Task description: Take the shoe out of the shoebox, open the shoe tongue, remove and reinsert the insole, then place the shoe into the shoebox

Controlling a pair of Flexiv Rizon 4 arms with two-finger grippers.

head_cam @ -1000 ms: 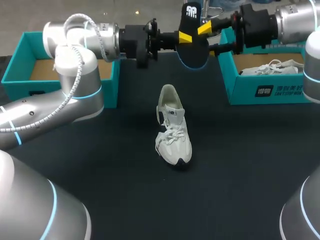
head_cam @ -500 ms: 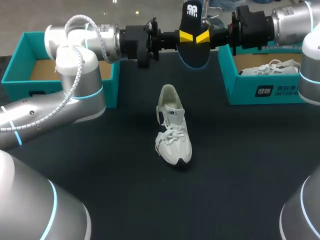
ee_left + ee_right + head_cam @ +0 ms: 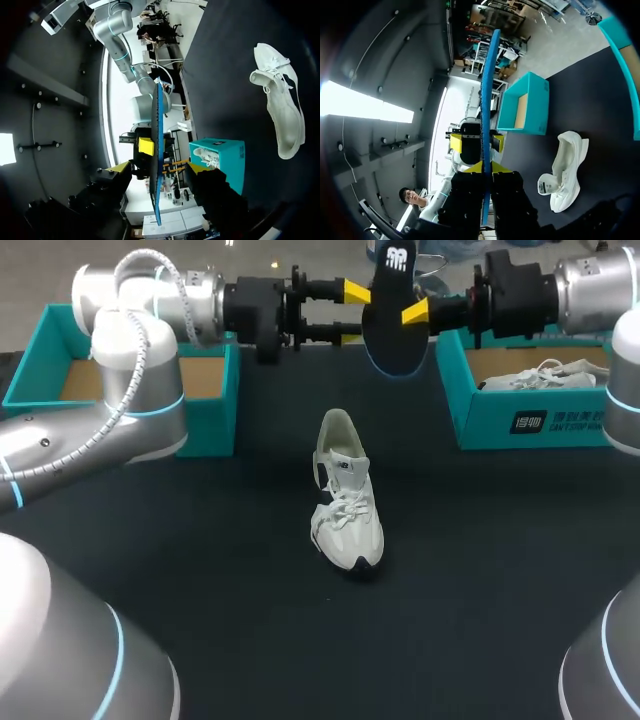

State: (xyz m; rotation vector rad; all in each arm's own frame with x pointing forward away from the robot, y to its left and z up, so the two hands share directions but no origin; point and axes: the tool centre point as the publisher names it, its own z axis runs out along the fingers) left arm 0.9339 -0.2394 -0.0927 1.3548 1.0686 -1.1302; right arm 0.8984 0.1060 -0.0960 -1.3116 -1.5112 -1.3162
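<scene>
Head view: handover! Let go by the left gripper (image 3: pixel 350 314), fingers now sprung wide and drawn back just clear of the insole (image 3: pixel 392 330). Pinched instead in the right gripper (image 3: pixel 411 313), clamped on both faces, held upright in the air over the far side of the table (image 3: pixel 200 570). Down below, well apart, the shoe (image 3: pixel 346 498), lying on the tabletop. Looks set for reinsertion next.

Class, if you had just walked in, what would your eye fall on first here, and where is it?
A dark, blue-edged insole is held upright in the air over the far side of the black table, gripped by the right arm's jaws; the left arm's jaws stand open beside it. Below, a white lace-up sneaker stands mid-table.
</scene>
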